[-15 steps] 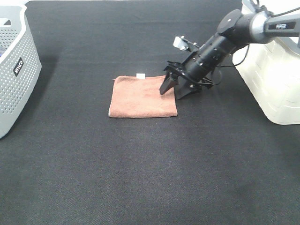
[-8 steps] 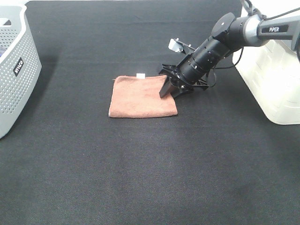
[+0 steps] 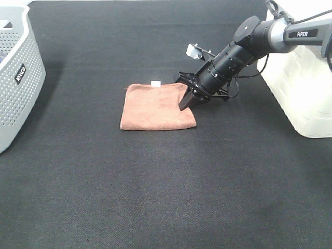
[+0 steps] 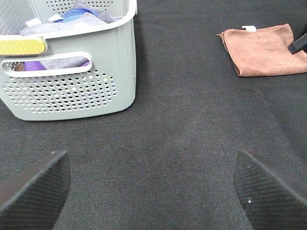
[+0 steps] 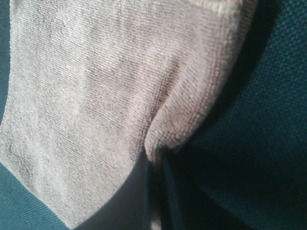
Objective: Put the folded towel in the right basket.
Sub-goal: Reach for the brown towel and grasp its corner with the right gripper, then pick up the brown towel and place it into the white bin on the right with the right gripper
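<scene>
- Exterior high view: the folded towel [image 3: 155, 106], rust-brown, lies flat on the black worktop [image 3: 155, 197], about midway between the left and right edges and nearer the far edge. A small white tag [image 3: 154, 83] sticks out at its far side.
- The right gripper [image 3: 188, 101] slants down onto the towel's right-hand edge, toward the far corner of the cloth. Its jaws are drawn together there.
- Right wrist view: the cloth is bunched into a ridge that runs into the narrow slit between the dark fingers [image 5: 124, 201]. I read this as the gripper closed on a pinch of the towel's edge. Whether it has caught every layer of the fold cannot be told.
- The right basket [image 3: 306, 88], white, stands at the right edge by the far right corner, well apart from the towel.
- The left gripper [image 4: 152, 184] hangs wide open over bare worktop, holding nothing. The grey perforated basket [image 4: 72, 91] at the left edge has laundry in it and is not the target.
- Step in hand, as judged: the grasp is made and the lift is not begun, since the rest of the towel lies flat.
- The next move calls for a rise high enough that the hanging cloth clears the basket rim, then a carry toward the right edge and a release over the opening.
- Risk: if only the top layer is pinched, the towel will unfold and trail.
</scene>
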